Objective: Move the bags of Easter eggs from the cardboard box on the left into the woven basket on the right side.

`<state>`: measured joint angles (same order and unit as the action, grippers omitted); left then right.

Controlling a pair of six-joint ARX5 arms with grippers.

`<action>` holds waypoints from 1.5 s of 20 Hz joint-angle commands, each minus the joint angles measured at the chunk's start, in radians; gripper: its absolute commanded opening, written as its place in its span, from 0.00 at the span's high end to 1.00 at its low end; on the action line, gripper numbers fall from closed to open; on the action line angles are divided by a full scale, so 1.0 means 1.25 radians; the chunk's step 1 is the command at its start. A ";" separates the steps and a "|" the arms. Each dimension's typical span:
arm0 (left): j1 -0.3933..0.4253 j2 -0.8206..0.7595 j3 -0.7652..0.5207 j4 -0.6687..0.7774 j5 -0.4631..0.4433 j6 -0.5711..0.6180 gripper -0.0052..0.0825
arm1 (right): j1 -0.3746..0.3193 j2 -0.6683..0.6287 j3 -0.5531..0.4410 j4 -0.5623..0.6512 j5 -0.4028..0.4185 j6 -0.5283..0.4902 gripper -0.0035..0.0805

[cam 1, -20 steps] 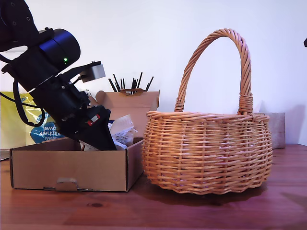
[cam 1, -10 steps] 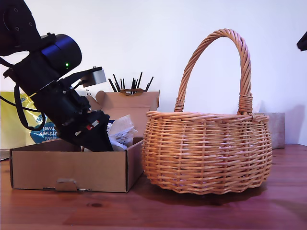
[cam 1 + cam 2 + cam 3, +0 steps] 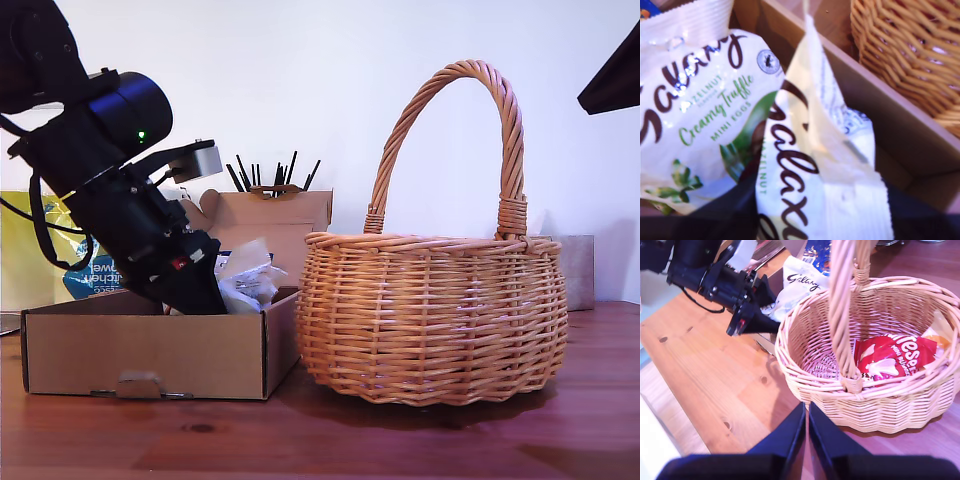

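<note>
Basket handle (image 3: 455, 130) arches over open basket mouth.

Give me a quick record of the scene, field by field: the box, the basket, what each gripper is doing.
cardboard box: at the exterior view's left, open, flap up behind
woven basket: at the exterior view's right, beside the box
in the basket: a red bag
my first gripper: down inside the box, shut on a cream Galaxy bag
second Galaxy bag: white with green print, in the box beside the held one
my second gripper: shut, empty, above the table near the basket
</note>
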<state>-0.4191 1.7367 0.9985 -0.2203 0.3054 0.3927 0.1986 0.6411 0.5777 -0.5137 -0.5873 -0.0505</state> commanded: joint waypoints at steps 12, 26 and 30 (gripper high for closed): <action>-0.002 -0.133 0.084 -0.120 0.003 -0.001 0.86 | 0.003 -0.015 0.042 0.089 0.060 -0.002 0.97; -0.182 -0.227 0.084 0.008 0.126 -0.115 0.86 | 0.003 -0.015 0.056 0.089 0.080 -0.002 0.97; -0.227 -0.155 0.084 0.119 0.111 -0.126 0.86 | 0.003 -0.015 0.056 0.087 0.076 0.001 0.97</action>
<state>-0.6994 1.5032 1.0977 -0.0925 0.4496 0.2405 0.1982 0.6304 0.6376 -0.4065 -0.4885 -0.0505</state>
